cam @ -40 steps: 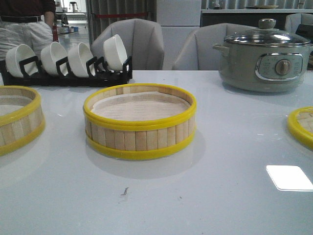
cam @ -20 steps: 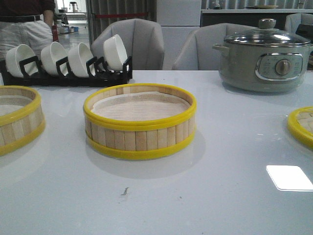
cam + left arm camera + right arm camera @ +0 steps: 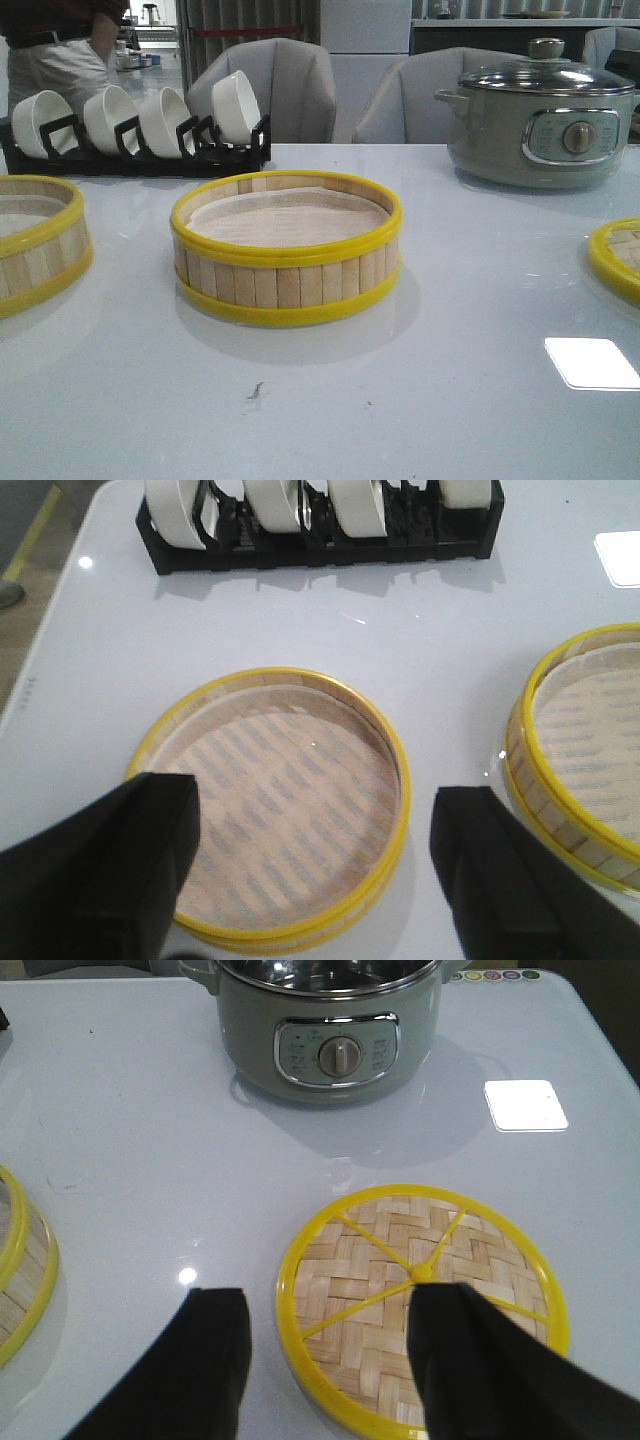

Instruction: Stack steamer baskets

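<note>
One steamer basket with a paper liner stands in the middle of the table. A second basket sits at the left edge of the front view. The woven lid lies at the right edge. In the left wrist view my left gripper is open and empty above the left basket, one finger over its rim, the other beside it; the middle basket shows alongside. In the right wrist view my right gripper is open and empty above the lid, straddling its near rim.
A black rack with white bowls stands at the back left, also in the left wrist view. A grey-green electric pot with glass lid stands at the back right and in the right wrist view. Chairs and a person stand behind the table.
The baskets, lid and grippers have not moved. Only the person behind the table at the far left has shifted.
</note>
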### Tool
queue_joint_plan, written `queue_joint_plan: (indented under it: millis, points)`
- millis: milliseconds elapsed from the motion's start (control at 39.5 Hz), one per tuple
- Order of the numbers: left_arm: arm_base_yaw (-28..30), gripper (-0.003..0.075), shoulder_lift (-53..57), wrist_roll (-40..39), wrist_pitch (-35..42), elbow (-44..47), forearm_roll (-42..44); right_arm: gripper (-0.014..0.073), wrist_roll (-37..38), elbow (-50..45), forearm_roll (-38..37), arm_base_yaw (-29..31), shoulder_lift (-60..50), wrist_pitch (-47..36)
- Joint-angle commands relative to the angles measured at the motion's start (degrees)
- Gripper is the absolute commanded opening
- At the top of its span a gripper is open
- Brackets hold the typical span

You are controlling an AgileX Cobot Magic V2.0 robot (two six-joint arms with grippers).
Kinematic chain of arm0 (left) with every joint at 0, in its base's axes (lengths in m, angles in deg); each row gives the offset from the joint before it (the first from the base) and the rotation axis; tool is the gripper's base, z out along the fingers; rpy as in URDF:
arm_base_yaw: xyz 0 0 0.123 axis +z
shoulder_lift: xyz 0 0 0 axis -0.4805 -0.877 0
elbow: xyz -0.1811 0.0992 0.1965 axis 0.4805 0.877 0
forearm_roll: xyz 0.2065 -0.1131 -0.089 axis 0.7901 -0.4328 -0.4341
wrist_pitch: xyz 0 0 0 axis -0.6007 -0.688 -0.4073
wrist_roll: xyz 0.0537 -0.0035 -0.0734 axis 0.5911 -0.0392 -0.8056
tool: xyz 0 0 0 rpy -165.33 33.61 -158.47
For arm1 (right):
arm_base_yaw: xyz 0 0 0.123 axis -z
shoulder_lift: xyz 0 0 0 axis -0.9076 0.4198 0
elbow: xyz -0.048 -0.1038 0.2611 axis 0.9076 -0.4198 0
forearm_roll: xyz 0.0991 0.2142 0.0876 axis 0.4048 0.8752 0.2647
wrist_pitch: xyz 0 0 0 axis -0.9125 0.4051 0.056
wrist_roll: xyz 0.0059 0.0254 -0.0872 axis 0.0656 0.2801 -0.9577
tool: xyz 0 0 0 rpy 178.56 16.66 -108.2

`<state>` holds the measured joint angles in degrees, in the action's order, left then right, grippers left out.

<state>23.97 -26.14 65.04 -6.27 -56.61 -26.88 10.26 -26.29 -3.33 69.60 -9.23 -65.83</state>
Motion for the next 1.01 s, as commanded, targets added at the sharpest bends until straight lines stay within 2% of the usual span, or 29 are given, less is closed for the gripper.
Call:
queue_joint_plan:
  millis: [0, 379, 658, 987]
  points:
    - [-0.5, 0.0558, -2.0, -0.3, 3.2, -2.0, -4.4, 0.0477, 0.1, 2.2, 0.0, 0.1, -0.3, -4.4]
    - [-8.3, 0.0542, -19.9, -0.3, 10.0, -4.0, -5.4, 0.0477, 0.1, 2.2, 0.0, 0.1, -0.3, -4.2]
    - [-8.6, 0.0539, -32.1, -0.3, 10.2, -9.9, -5.1, 0.0477, 0.1, 2.2, 0.0, 0.1, -0.3, -3.4]
    - [-8.5, 0.0539, -41.1, -0.3, 10.6, -13.3, -5.0, 0.0477, 0.1, 2.2, 0.0, 0.1, -0.3, -3.2]
